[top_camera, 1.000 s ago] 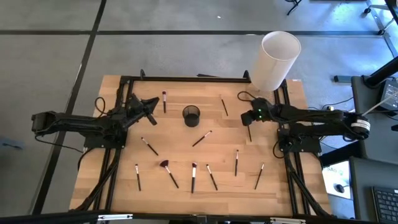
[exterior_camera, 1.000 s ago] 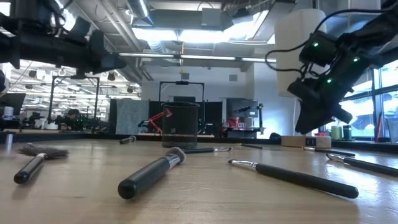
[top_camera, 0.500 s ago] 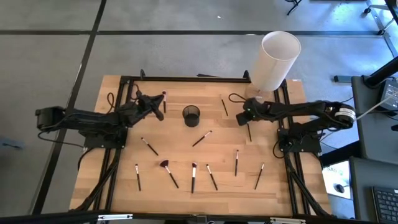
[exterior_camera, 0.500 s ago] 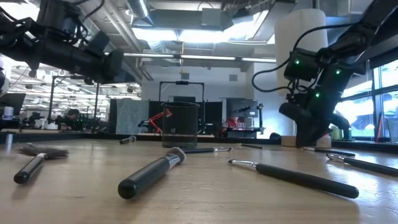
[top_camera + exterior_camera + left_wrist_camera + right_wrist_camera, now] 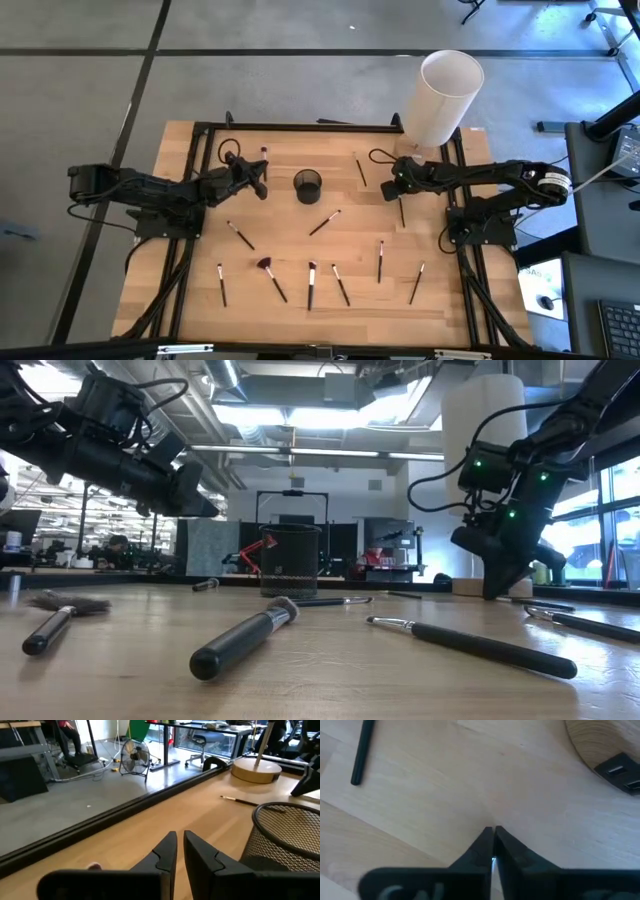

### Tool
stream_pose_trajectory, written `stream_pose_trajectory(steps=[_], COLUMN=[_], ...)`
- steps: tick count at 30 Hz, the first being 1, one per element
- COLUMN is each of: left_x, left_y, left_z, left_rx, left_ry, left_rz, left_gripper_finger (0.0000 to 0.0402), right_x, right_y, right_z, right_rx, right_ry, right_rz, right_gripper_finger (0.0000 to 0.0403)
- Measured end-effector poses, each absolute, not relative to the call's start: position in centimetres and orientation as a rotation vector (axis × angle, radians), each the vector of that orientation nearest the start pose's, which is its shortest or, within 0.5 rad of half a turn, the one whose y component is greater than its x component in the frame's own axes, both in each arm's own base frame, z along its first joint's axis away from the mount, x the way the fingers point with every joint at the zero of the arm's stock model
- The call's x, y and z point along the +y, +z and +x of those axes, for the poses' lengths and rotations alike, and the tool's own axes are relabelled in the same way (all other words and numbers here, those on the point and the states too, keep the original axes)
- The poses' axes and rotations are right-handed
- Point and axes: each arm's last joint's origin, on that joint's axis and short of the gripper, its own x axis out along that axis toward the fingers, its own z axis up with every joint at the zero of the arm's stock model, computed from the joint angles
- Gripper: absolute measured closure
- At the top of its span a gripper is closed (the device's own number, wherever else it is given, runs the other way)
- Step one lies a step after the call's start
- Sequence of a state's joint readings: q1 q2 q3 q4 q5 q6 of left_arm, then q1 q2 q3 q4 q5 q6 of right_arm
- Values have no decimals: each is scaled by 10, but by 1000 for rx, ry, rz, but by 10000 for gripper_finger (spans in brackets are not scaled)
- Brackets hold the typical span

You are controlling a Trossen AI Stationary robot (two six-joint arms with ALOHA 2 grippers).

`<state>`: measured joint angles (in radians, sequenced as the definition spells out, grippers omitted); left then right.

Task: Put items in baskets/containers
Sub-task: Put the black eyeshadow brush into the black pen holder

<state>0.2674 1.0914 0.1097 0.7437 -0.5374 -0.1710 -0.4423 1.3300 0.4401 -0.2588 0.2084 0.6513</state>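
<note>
Several thin makeup brushes lie flat on the wooden table (image 5: pixel 300 250), one of them with a reddish fan head (image 5: pixel 265 266). The black mesh cup (image 5: pixel 307 185) stands upright at the middle far part. My left gripper (image 5: pixel 258 183) hovers just left of the cup, beside a brush (image 5: pixel 264 160). Its fingers (image 5: pixel 172 845) are shut with only a slit between them and nothing in it. My right gripper (image 5: pixel 388 186) points steeply down right of the cup, shut (image 5: pixel 493 831), with a thin brush between its fingers. The brush (image 5: pixel 401 210) lies just near of it. My right gripper's shut fingertips (image 5: pixel 497 590) stand at the level of the tabletop, pointing down. I cannot tell whether they touch the wood. A brush is between them.
A tall white cylinder (image 5: pixel 445 95) on a round wooden base (image 5: pixel 600 740) stands at the far right corner, close behind my right gripper. A black frame (image 5: pixel 300 127) runs along the table's far edge and sides. Most brushes lie in the near half.
My left gripper has moved toward the table's right, closer to the mesh cup, and has sunk and tipped lower. My right gripper has sunk toward the tabletop, tipped more steeply down, and has shut to a point. No brush has moved.
</note>
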Motion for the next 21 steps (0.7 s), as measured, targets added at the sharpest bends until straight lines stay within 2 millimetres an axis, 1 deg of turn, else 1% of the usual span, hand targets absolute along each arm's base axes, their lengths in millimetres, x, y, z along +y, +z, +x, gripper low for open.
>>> stream_pose_trajectory(steps=[2,6,9,12,15,16,19,21], left_x=[59,55,53,53,53,53,55,57], left_y=[145,144,144,144,144,145,153,163], left_z=[165,166,166,166,167,167,168,168], left_rx=[176,188,194,194,188,178,113,42], left_ry=[811,791,778,775,776,776,779,783], left_rz=[-129,-126,-123,-122,-122,-122,-80,-18], left_gripper_finger=[373,373,373,373,373,373,373,373], right_x=[-90,-89,-87,-85,-80,-78,-74,-73], right_y=[120,122,133,157,182,193,225,236], right_z=[176,178,188,204,223,230,250,259], right_rx=[934,900,829,676,515,441,211,89], right_ry=[-933,-907,-825,-728,-622,-583,-493,-497], right_rz=[690,671,664,602,483,443,307,191], right_gripper_finger=[396,392,399,398,399,400,400,400])
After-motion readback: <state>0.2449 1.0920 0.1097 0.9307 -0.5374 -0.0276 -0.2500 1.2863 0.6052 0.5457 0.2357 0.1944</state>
